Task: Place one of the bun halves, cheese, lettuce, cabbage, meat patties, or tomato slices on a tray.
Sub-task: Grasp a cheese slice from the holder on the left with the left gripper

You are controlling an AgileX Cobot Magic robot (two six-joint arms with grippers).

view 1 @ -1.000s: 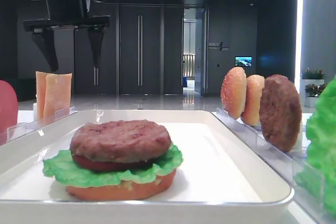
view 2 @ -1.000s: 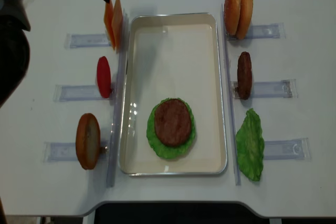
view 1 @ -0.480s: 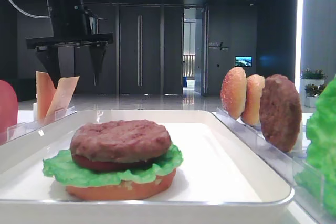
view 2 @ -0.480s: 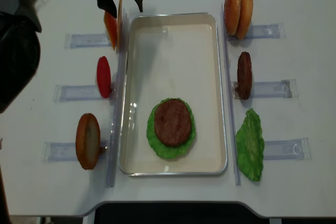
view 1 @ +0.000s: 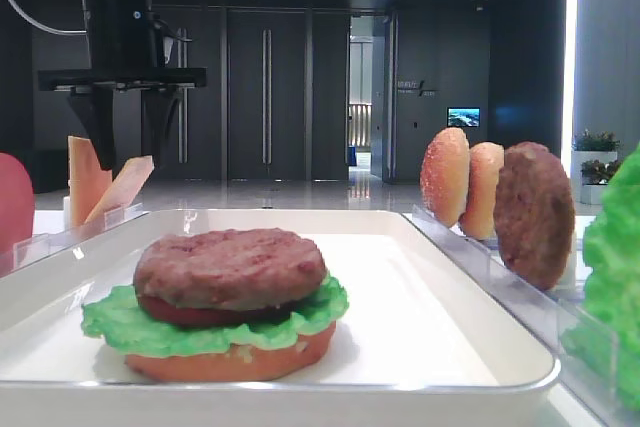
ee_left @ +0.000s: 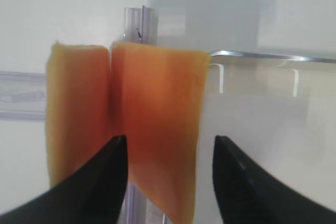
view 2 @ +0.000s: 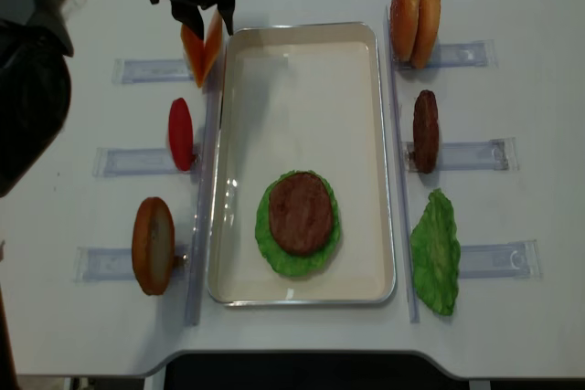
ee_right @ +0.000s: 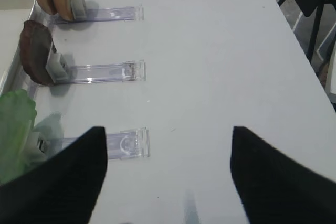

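While the left gripper (ee_left: 167,182) straddles the tilted cheese (ee_left: 160,129) at far left, its jaws stand apart, not yet clamped.

White table (view 2: 302,344); clear plastic racks (ee_right: 100,72) in rows; dark double doors (view 1: 268,92) behind.

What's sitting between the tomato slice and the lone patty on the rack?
Only the tray, its bare white floor; the stacked burger lies nearer the front. The overhead view shows this.

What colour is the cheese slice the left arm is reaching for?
The cheese is glossy orange-tan, deeper orange toward its middle; the left wrist view shows it best.
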